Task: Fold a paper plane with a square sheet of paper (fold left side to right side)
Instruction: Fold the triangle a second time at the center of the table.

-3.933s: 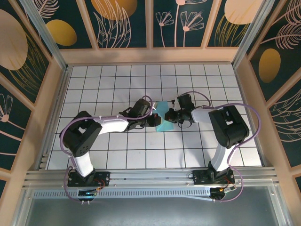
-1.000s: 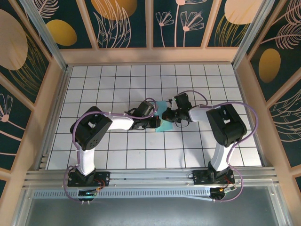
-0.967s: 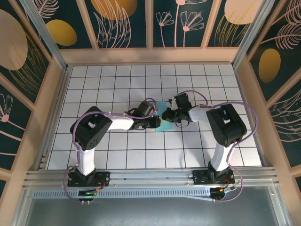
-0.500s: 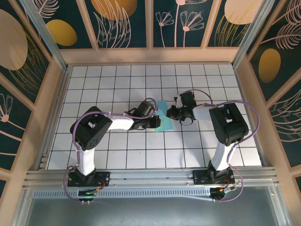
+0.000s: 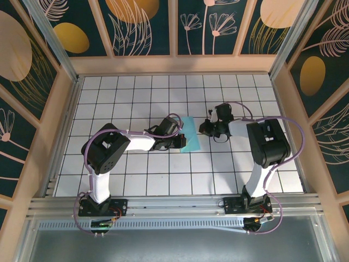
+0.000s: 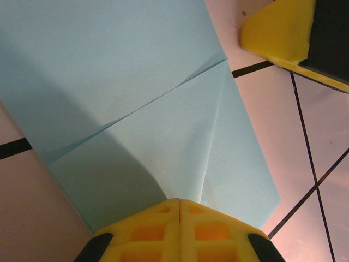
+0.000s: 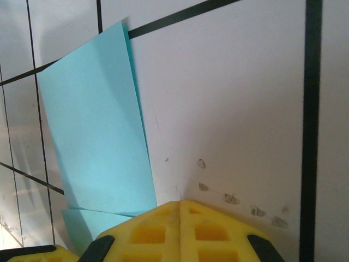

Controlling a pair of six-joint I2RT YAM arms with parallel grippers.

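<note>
The square sheet of paper (image 5: 191, 137) lies folded on the white grid table as a narrow turquoise strip. In the left wrist view the sheet (image 6: 136, 103) shows a diagonal flap and a crosswise crease. My left gripper (image 5: 180, 143) is shut, and its yellow tips (image 6: 180, 203) rest on the sheet's near edge with nothing between the jaws. My right gripper (image 5: 203, 130) is shut too, set on bare table (image 7: 180, 204) just right of the sheet's edge (image 7: 95, 136). One of its yellow fingers (image 6: 275, 30) shows past the sheet's far corner. A paper plane is out of view.
Wooden walls (image 5: 283, 98) with dark painted panels enclose the table on three sides. An aluminium rail (image 5: 174, 204) runs along the near edge by both arm bases. Open grid tiles (image 5: 125, 93) stretch behind and to the left of the arms.
The right gripper has slid right, off the sheet and onto bare table, so more of the folded paper shows. The left arm has moved down, and the sheet has stayed put.
</note>
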